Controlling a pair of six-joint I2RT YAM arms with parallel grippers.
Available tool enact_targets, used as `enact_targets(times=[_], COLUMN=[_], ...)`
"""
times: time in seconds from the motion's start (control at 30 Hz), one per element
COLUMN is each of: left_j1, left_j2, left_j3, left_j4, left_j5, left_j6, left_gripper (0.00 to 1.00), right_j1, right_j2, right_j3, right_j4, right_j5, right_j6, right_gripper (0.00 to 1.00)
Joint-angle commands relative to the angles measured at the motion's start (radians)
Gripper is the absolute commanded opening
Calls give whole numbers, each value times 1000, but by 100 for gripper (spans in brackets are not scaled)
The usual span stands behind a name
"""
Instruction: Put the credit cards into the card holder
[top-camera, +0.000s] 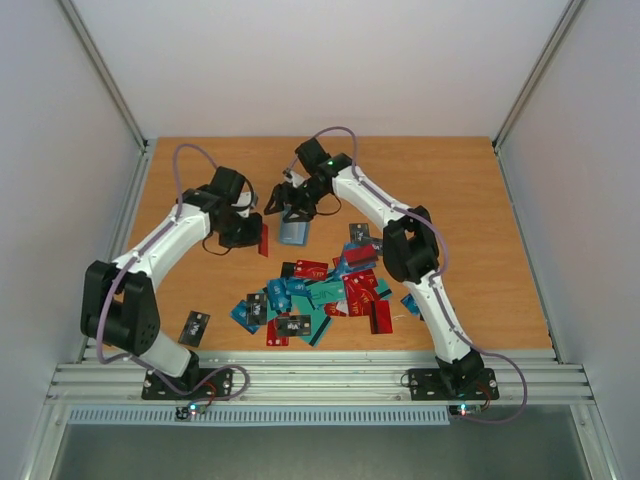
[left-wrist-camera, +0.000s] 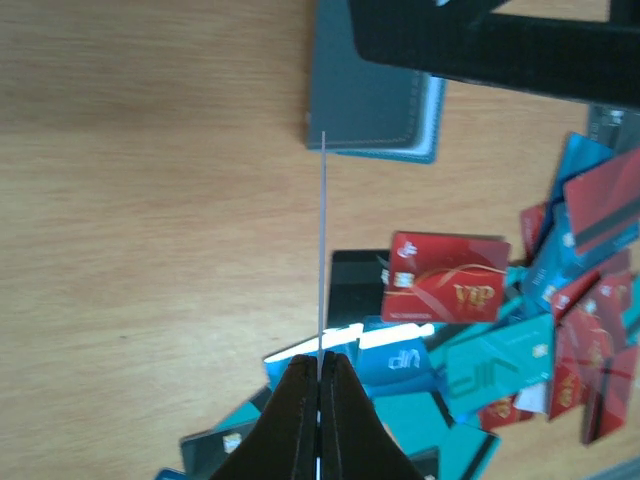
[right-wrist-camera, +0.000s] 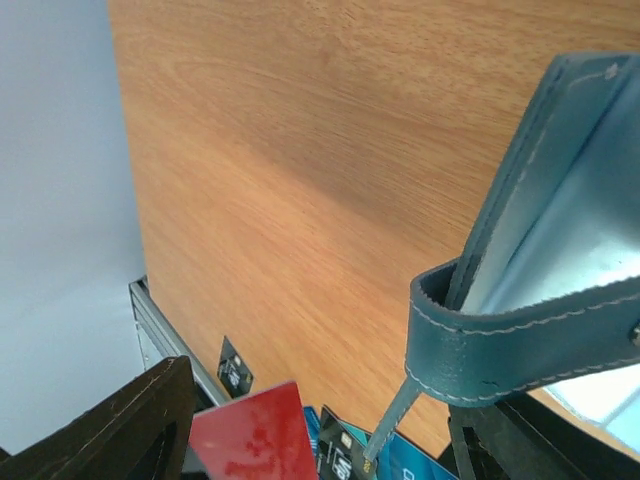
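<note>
Left claw pinches a red card edge-on; right claw clamps the teal card holder above the table.

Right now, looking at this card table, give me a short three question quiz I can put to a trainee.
1. True or false: the left gripper is shut on a red card held on edge.
2. Which arm holds the card holder?
A. left
B. right
C. neither
3. Fill in: one black card lies apart from the card pile, close to the ____ arm's base.

Key
1. True: the fingers pinch the card, which the left wrist view sees edge-on.
2. B: the right gripper has the holder, and its wrist view shows the holder open.
3. left
</note>
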Motion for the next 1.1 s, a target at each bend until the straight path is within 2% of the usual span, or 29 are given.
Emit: enact_targets(times=[0.0,0.2,0.53,0.63,0.83,1.07], left_j1=[5,59,62,65,91,132], left_j2=[26,6,-120,-116,-43,124], left_j3=[-32,-57,-94,-100,-106,-52], left_j4=[50,119,188,214,302,384], left_j5=[-122,-105,99,105,123,98], left_j6=[45,19,20,21,13,6], left_gripper=[0,0,1,1,1,0], right_j1=[9,9,9,9,9,-3], right_j2=[55,126,266,289,332,359], right_j3=[79,190,294,299,313,333], right_j4=[5,1,51,93,167,44], right_j5=[-47,-72,-98,-103,-133,-106], right_j6=[-1,15,88,111,170,136], right_gripper=[70,70,71,71,72,72])
